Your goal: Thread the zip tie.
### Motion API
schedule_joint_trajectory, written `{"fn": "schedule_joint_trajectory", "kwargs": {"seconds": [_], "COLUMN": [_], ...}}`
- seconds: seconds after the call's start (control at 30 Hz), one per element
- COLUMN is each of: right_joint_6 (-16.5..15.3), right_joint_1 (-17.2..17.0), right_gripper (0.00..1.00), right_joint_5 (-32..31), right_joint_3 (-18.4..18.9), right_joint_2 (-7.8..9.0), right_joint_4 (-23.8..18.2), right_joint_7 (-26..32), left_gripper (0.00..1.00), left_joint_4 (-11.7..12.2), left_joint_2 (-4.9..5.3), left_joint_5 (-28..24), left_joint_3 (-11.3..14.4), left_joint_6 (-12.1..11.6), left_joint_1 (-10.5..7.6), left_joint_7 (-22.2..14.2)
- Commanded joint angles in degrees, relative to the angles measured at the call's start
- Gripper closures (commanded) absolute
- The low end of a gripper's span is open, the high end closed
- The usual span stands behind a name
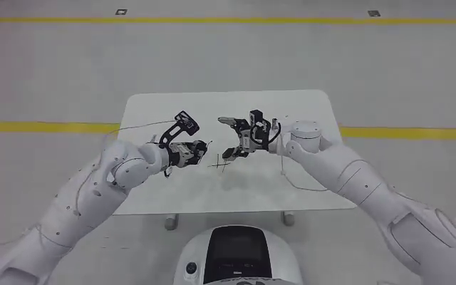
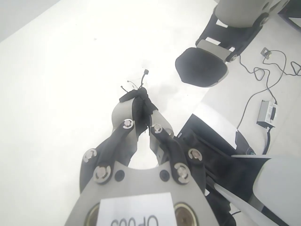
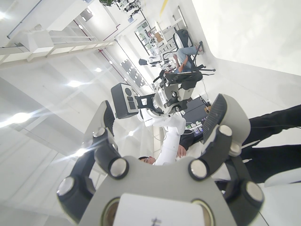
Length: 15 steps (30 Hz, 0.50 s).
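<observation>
1. My left gripper (image 2: 139,95) is pinching the black zip tie (image 2: 146,71). The fingers are pressing together on it, and thin ends are sticking out past the tips, one with a small square head.
2. I'm only getting that detail from the left wrist view. From the top view, the left gripper (image 1: 203,148) is just reading as a dark clump, with crossed dark lines (image 1: 221,165) beside its tips. I cannot tell whether those are tie or shadow.
3. My right gripper (image 3: 163,101) is standing spread wide with nothing between the pads. The right wrist view is showing the gap plainly and is looking straight at the left gripper (image 3: 178,83) beyond it.
4. In the top view, the right gripper (image 1: 229,137) is facing the left one, near it but apart.
5. The left wrist view is catching one black pad of the right gripper (image 2: 202,69) hanging just beyond the tie ends, not touching them.
6. Both grippers are sitting over the middle of the white table (image 1: 299,107), well in from its far and side edges.
7. Bare tabletop (image 2: 58,71) is lying open on either side of them. The near edge is closer, by my body.
8. A thin cable (image 1: 303,187) is trailing on the table under my right arm.
</observation>
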Motion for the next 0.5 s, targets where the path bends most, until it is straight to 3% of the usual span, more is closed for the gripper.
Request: {"fn": "schedule_joint_trajectory", "kwargs": {"seconds": [0.0, 0.13, 0.33, 0.4, 0.47], "right_joint_6": [0.00, 0.00, 0.00, 0.00, 0.00], "right_joint_1": [0.00, -1.15, 0.89, 2.10, 3.62], "right_gripper": [0.00, 0.00, 0.00, 0.45, 0.56], "right_joint_5": [-0.01, 1.32, 6.73, 7.92, 9.29], "right_joint_3": [0.01, -0.39, -4.13, -5.91, -8.07], "right_joint_2": [0.00, -0.46, -1.74, -2.06, -2.39], "right_joint_4": [0.00, -0.04, 1.88, 2.69, 3.73], "right_joint_7": [0.01, -2.68, -5.25, -5.74, -6.09], "left_gripper": [1.00, 1.00, 1.00, 1.00, 1.00], "left_joint_4": [0.01, 0.10, -0.40, -0.50, -0.54], "left_joint_2": [0.00, -0.10, -0.06, -0.07, -0.10], "left_joint_5": [-0.03, 1.38, 2.86, 3.07, 3.65], "left_joint_3": [0.01, 0.24, -0.11, -0.15, -0.14], "left_joint_6": [-0.02, -0.18, -0.88, -0.74, -0.63], "left_joint_1": [-0.01, 0.33, 0.65, 0.81, 0.90], "left_joint_7": [-0.02, 1.02, 0.78, 0.54, 0.34]}}
